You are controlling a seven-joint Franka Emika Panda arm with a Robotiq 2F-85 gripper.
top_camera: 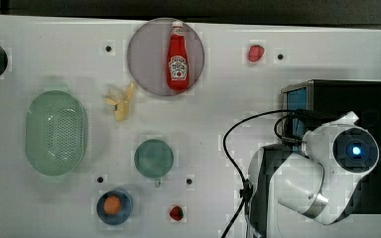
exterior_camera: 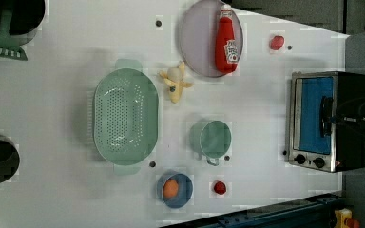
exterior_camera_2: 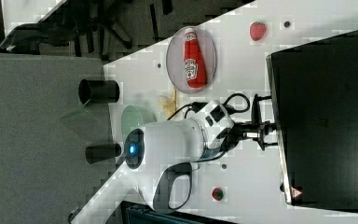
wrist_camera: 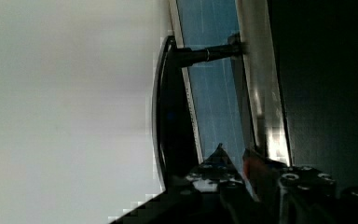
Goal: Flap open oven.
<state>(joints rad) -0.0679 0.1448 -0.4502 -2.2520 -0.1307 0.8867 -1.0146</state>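
The oven (top_camera: 349, 96) stands at the top view's right, with a black top, a silver front frame and a blue glass door (exterior_camera: 316, 111) that lies shut against the frame. A dark bar handle (wrist_camera: 168, 116) stands off the glass on a post. My gripper (wrist_camera: 234, 154) is at the door's front, reaching over the oven's top edge (exterior_camera_2: 326, 116). Its fingertips (wrist_camera: 220, 151) sit a narrow gap apart, just beside the handle on the glass side. Blue glass shows through the gap, and nothing is between them. In the left view the gripper (exterior_camera: 330, 114) overlaps the handle.
A ketchup bottle (top_camera: 177, 57) lies on a grey plate (top_camera: 144, 54). A green colander (top_camera: 55, 133), a green cup (top_camera: 153, 158), a banana (top_camera: 121, 101), a blue bowl (top_camera: 114, 207) holding an orange ball and two strawberries (top_camera: 256, 52) are spread over the white table. A black cable (top_camera: 233, 148) trails from the arm.
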